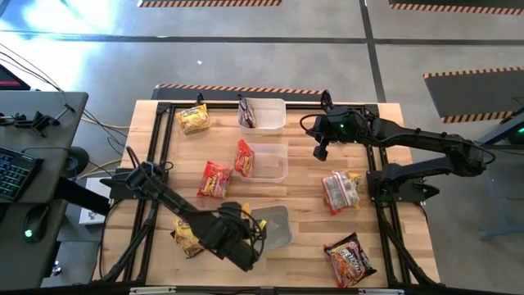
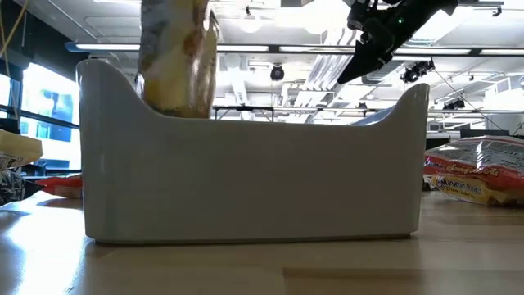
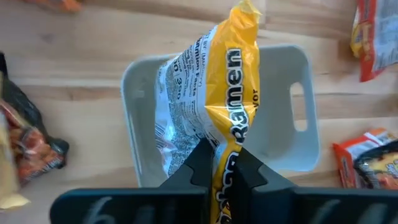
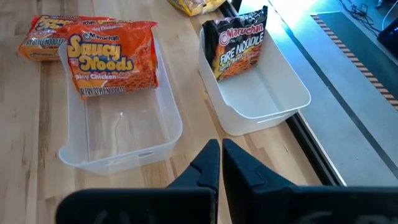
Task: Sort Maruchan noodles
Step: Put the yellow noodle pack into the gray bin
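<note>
Left gripper (image 3: 221,163) clamped on a yellow ramen packet (image 3: 217,99), lower centre of the high view, long axis vertical, hanging end-down into the grey tub (image 3: 283,146). Orange packet (image 4: 112,56) leans in the middle clear tub (image 4: 93,143); black packet (image 4: 239,46) in the far tub (image 4: 280,93). Right gripper (image 4: 221,163) shut, empty, upper right.

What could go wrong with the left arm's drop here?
1. The left gripper pinches the yellow packet by one end, over the grey tub; the packet hangs toward one wall and may catch the rim.
2. Released on end, it could lean on the wall rather than lie flat.
</note>
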Available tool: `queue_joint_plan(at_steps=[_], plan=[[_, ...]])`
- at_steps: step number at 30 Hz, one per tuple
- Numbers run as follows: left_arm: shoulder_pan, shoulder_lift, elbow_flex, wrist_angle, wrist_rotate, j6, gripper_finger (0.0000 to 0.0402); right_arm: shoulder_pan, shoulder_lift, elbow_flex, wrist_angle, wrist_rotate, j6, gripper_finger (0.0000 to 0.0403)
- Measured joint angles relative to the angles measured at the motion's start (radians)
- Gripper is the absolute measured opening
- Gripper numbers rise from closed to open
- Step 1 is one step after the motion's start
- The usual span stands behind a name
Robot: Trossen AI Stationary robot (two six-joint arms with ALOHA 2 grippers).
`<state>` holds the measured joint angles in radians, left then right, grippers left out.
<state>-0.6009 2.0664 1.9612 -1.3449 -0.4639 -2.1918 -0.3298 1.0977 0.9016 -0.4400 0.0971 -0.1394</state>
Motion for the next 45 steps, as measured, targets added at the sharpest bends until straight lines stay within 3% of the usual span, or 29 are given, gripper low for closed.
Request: queue_joint_plan(at_steps=[21,26,37,41,45], plan=[[-0.004,0.098,-0.001,-0.048,0.027,0.021,0.0006,0.000,0.000,0.000,0.003,0.000,0.000,0.0000],[-0.002,0.098,-0.001,-0.130,0.121,0.037,0.0034,0.000,0.000,0.000,0.003,0.000,0.000,0.0000],[0.000,0.098,-0.001,-0.136,0.143,0.103,0.0107,0.000,0.000,0.000,0.001,0.000,0.007,0.0000],[-0.001,0.098,-0.001,-0.150,0.172,0.102,0.0091,0.000,0.000,0.000,0.000,0.000,0.007,0.0000],[-0.005,0.098,-0.001,-0.151,0.186,0.102,0.0037,0.000,0.000,0.000,0.000,0.000,0.007,0.0000]])
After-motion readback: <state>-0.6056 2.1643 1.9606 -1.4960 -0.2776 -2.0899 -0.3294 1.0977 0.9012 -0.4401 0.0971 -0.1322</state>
